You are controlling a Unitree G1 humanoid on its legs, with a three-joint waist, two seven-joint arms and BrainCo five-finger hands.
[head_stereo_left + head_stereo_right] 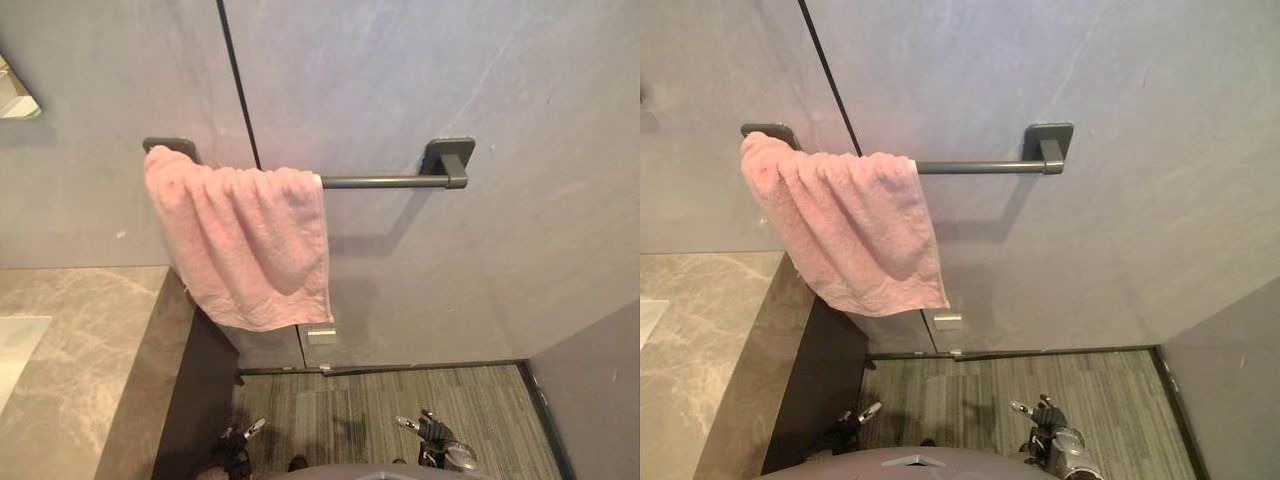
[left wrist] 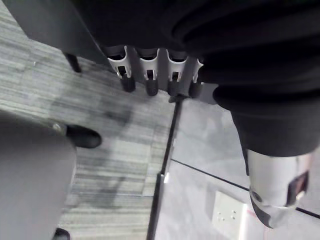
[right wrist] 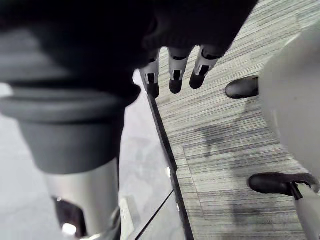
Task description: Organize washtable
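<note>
On rail (image 1: 385, 182): pink towel (image 1: 245, 240) | wrist views: left hand (image 2: 150, 70), right hand (image 3: 175, 75) slack

My right hand (image 3: 176, 67) hangs with fingers straight and nothing in it, over striped grey carpet (image 3: 235, 145). What looks like a dark baseboard strip (image 3: 167, 147) edges the grey wall (image 3: 140, 160).

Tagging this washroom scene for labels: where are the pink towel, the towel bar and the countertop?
pink towel (image 1: 250, 240), left eye view, middle of the hanging cloth.
towel bar (image 1: 385, 182), left eye view, bare rod beside the towel.
countertop (image 1: 90, 330), left eye view, bare marble top.
</note>
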